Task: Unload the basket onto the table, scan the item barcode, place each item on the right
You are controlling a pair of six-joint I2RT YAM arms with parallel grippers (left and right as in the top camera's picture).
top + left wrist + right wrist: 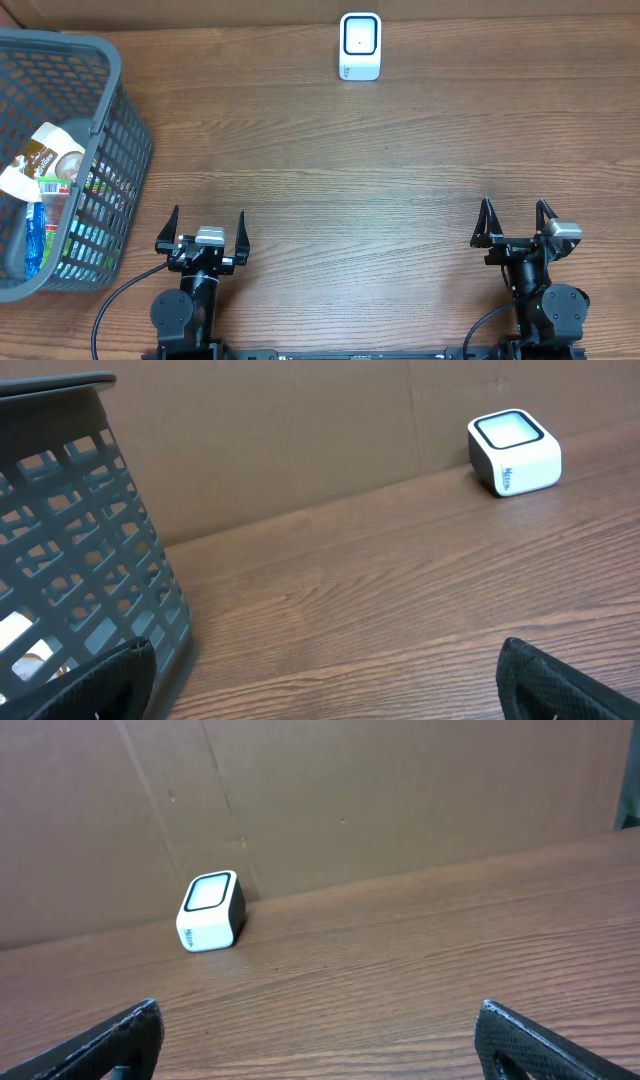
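Open tabletop (330,180) lies between us and the scanner (360,45).
Left gripper (207,222) and right gripper (514,212) stand spread, holding nothing; the basket (128,130) hugs our left edge.

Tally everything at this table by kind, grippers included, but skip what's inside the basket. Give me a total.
basket: 1
barcode scanner: 1
grippers: 2, the left gripper and the right gripper, both open and empty
Total: 4
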